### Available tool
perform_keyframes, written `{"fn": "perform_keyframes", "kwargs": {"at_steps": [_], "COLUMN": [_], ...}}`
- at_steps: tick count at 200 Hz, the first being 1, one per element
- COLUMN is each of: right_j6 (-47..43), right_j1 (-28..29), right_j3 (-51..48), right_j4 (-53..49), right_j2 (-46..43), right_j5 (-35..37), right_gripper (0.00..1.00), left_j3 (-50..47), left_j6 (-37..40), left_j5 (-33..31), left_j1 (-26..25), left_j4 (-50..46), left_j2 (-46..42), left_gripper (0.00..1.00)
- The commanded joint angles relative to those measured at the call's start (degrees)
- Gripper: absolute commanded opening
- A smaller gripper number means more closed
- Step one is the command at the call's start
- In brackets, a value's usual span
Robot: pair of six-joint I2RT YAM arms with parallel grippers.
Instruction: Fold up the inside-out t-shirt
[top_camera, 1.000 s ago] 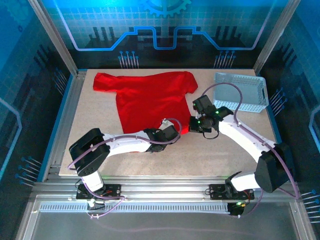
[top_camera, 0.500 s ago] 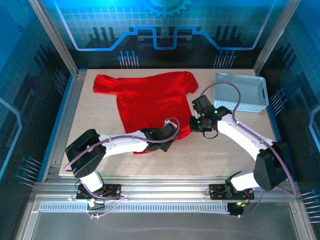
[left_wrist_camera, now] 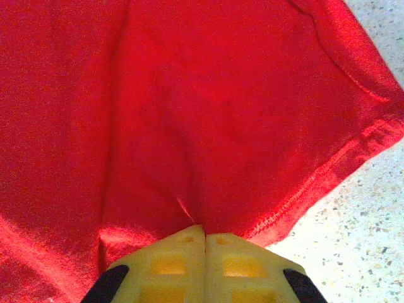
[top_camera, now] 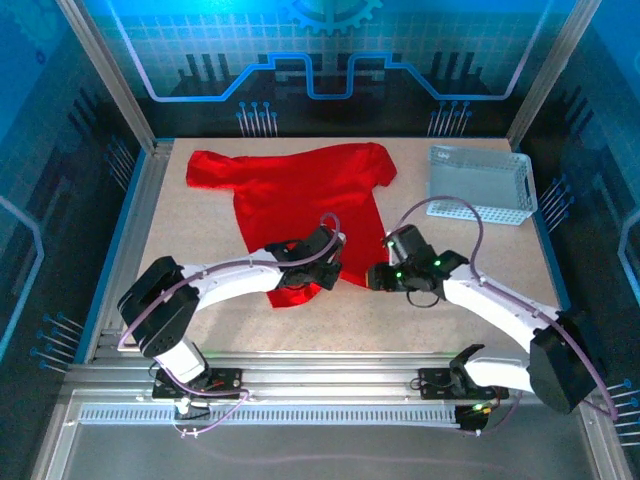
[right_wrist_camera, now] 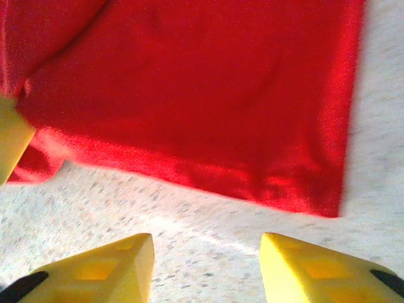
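The left gripper [top_camera: 327, 268] has its jaws pressed together on the near hem of the inside-out t-shirt [top_camera: 300, 195]. In the left wrist view the left gripper [left_wrist_camera: 204, 230] pinches a small pleat of the red cloth [left_wrist_camera: 189, 113], and the rest of the garment spreads away ahead of it. The right gripper [top_camera: 372, 277] stands just right of the left one. Its jaws are apart and hold nothing. In its wrist view the right gripper [right_wrist_camera: 205, 246] is over the bare speckled surface [right_wrist_camera: 189, 221], with the shirt's hem [right_wrist_camera: 208, 95] just ahead.

A second ago the left jaws were partly open and the right jaws were shut at the hem's corner. Since then the near hem has bunched and come closer to the arm bases.

A white mesh basket [top_camera: 480, 185] stands well beyond the right jaws, its own mesh floor in plain sight.
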Motion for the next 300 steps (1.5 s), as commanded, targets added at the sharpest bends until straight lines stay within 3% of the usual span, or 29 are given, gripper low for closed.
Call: {"fn": "perform_keyframes", "kwargs": {"at_steps": [1,18,60,104,124,152,220,272,281,300], "right_j6": [-1.5,-4.9,-9.2,-10.2,-10.0,-10.6,-11.8,-12.5,-12.6,-12.4], "right_j1": [5.8,9.0,13.6,15.9,15.7,15.0,11.8,11.0,10.9,10.6], "right_j3": [-0.9,-1.9,-5.5,-3.8,-3.7,-3.7,-2.7,-1.1,-0.7,-0.6], "right_j4": [10.0,14.8,27.3,27.6,27.5,26.7,24.4,23.2,22.7,22.2], "right_j2": [1.9,4.3,9.9,13.7,13.5,11.3,8.4,9.0,8.8,7.3], "right_j5": [4.5,10.9,21.2,30.3,33.4,32.1,24.1,22.1,22.0,21.8], "right_gripper": [0.61,0.70,0.77,0.78,0.67,0.48,0.14,0.05,0.00,0.00], "left_j3": [1.7,1.8,1.3,0.3,0.3,0.1,-0.6,-1.0,-1.2,-1.7], "left_j6": [-1.4,-1.4,-1.7,-2.1,-1.9,-1.1,-0.6,-0.2,-0.1,0.2], "left_j5": [4.2,4.7,5.1,6.2,6.3,5.6,6.1,5.8,6.0,6.2], "left_j1": [1.1,1.3,1.8,2.4,2.6,2.8,2.8,2.8,2.8,2.8], "left_j4": [1.1,1.1,1.3,1.9,1.9,1.3,1.6,1.6,1.7,2.1], "left_j2": [-1.4,-1.5,-2.1,-3.0,-3.1,-3.2,-2.6,-2.7,-2.8,-3.6], "left_gripper": [0.00,0.00,0.00,0.00,0.00,0.00,0.00,0.00,0.04,0.20]}}
